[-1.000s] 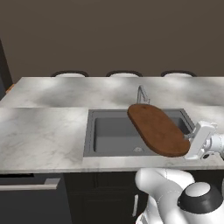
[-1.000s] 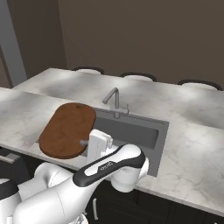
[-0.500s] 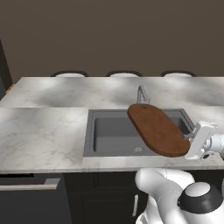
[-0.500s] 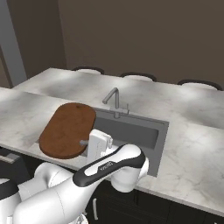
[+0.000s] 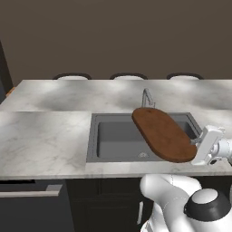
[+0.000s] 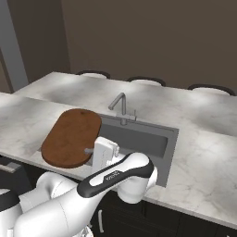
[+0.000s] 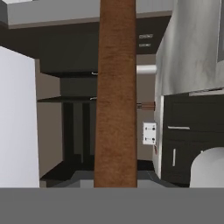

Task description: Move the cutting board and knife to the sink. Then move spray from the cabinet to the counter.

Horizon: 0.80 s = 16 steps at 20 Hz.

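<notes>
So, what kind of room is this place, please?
Most likely a kitchen, a rendered one: a marble counter holds a recessed sink with a silver faucet, and a wooden cutting board is held over the basin.

Cutting board (image 5: pixel 162 134): reddish-brown wood, fine darker grain; seen edge-on in hand view as a brown streaked band (image 7: pixel 116 92). Bench (image 5: pixel 43 140): white-grey marble, soft grey veining. Sink (image 5: pixel 115 140): dark grey basin. Faucet (image 6: pixel 121 105): silver. Wall behind: dull brown. Drawer fronts (image 5: pixel 31 213): black, silver handles.
</notes>
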Motion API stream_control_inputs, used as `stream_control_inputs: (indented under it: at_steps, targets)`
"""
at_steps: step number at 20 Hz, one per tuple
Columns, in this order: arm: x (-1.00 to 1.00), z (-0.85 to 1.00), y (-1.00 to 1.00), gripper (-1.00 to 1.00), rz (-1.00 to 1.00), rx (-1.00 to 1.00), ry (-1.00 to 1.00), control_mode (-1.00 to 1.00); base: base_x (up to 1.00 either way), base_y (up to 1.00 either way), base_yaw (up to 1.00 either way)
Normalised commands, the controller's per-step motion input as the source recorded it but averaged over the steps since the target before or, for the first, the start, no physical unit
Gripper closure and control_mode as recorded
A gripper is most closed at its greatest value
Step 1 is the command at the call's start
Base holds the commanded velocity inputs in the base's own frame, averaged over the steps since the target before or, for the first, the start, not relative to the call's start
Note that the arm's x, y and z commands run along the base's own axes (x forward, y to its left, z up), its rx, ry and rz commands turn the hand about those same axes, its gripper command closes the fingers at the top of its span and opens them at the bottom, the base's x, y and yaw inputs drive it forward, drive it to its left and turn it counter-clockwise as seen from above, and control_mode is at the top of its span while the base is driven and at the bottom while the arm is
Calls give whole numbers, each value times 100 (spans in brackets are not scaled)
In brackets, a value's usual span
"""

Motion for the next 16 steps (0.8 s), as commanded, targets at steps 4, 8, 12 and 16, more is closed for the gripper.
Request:
stream_control_inputs:
  at_steps: [4,8,12,16]
  targets:
    - [0,0,0,100,0,0,0,-100,0,0,0]
    - [6,0,0,100,3,-16,5,-100,0,0,0]
    - [14,-1,0,100,8,-19,5,-100,0,0,0]
    - [15,-5,-6,100,2,-15,2,-100,0,0,0]
